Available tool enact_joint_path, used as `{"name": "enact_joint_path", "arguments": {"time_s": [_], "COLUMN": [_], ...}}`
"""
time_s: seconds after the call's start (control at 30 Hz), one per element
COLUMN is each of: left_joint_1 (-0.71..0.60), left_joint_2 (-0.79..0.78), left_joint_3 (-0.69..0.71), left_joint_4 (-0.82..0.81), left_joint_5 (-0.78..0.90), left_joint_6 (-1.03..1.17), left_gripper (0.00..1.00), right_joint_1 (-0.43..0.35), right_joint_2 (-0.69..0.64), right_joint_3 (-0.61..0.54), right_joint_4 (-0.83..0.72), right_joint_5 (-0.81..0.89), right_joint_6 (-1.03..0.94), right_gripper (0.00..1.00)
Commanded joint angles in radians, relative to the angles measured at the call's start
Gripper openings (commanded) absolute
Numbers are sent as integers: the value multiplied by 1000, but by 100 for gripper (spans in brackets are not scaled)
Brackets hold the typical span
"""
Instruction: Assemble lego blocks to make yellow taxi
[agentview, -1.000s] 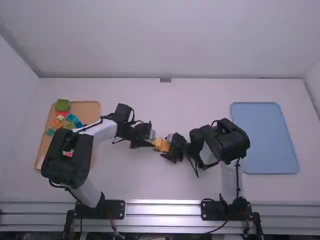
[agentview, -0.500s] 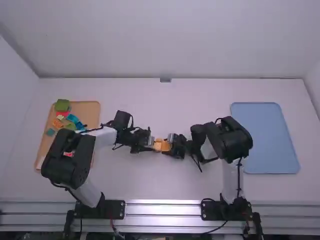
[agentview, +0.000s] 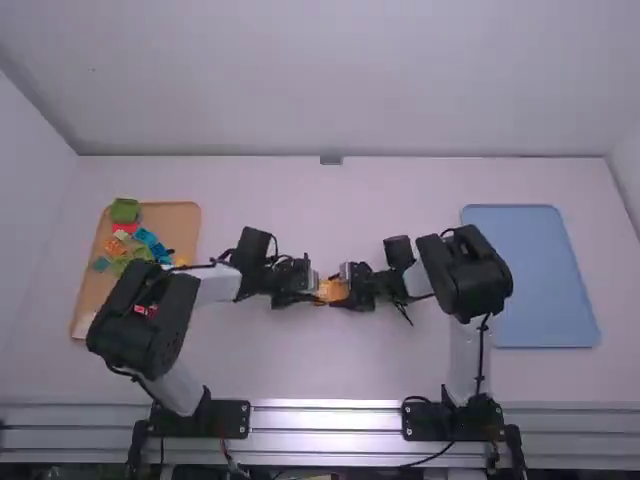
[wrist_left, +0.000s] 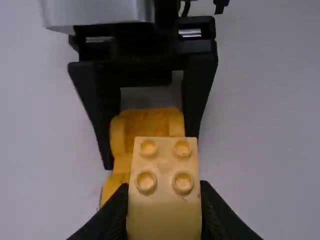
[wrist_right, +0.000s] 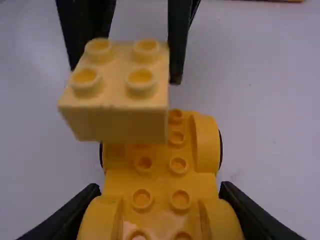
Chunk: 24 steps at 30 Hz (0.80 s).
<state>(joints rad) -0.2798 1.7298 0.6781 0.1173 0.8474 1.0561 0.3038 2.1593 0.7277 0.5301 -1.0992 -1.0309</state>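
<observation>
A yellow block (wrist_left: 164, 200) with four studs on its top is hanging over one end of a yellow car base (wrist_right: 162, 175), covering some of that end's studs in the right wrist view; whether the two are touching, I cannot tell. The left gripper (agentview: 311, 288) is closing on the block, a finger pressing each side, its opening being only as wide as the block. The right gripper (agentview: 350, 288) is clasping the car base between its fingers, standing apart by the width of the base. Studs are running along the base between rounded fenders, and a dark wheel edge (wrist_right: 221, 150) is peeking out beside one of them.

In the high view, the two grippers are facing each other above the middle of the white bench (agentview: 310, 365). To the left, a tan tray (agentview: 178, 222) is holding loose pieces: a green block (agentview: 125, 210) at its far corner, a red block (agentview: 125, 228) beside that, blue blocks (agentview: 146, 238), and orange and teal ones nearby. The left arm (agentview: 150, 310) is crossing over part of this tray. On the right, a blue tray (agentview: 545, 280) is lying beyond the right arm (agentview: 475, 275). A metal rail (agentview: 325, 420) is running along the near edge.
</observation>
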Motion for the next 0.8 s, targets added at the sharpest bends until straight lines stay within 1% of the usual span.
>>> {"name": "enact_joint_path", "arguments": {"time_s": [0.0,0.27,0.63,0.67,0.7,0.77], "left_joint_1": [-10,-2,-8,-8,-8,-8], "left_joint_2": [-11,-7,55,55,55,55], "left_joint_3": [-12,-11,-2,-2,-2,-2], "left_joint_4": [10,23,23,23,26,24], "left_joint_5": [-52,-77,-82,-83,-82,-88], "left_joint_6": [-68,-109,-109,-108,-108,-96], "left_gripper": [2,3,4,4,9,10], "right_joint_1": [12,8,24,24,24,24], "right_joint_2": [13,13,13,13,13,13], "right_joint_3": [14,4,4,4,4,4], "right_joint_4": [-22,-19,-19,-19,-19,-19], "right_joint_5": [30,30,30,30,30,30], "right_joint_6": [-51,-51,-51,-51,-51,-51], "right_gripper": [52,52,52,52,53,53]}}
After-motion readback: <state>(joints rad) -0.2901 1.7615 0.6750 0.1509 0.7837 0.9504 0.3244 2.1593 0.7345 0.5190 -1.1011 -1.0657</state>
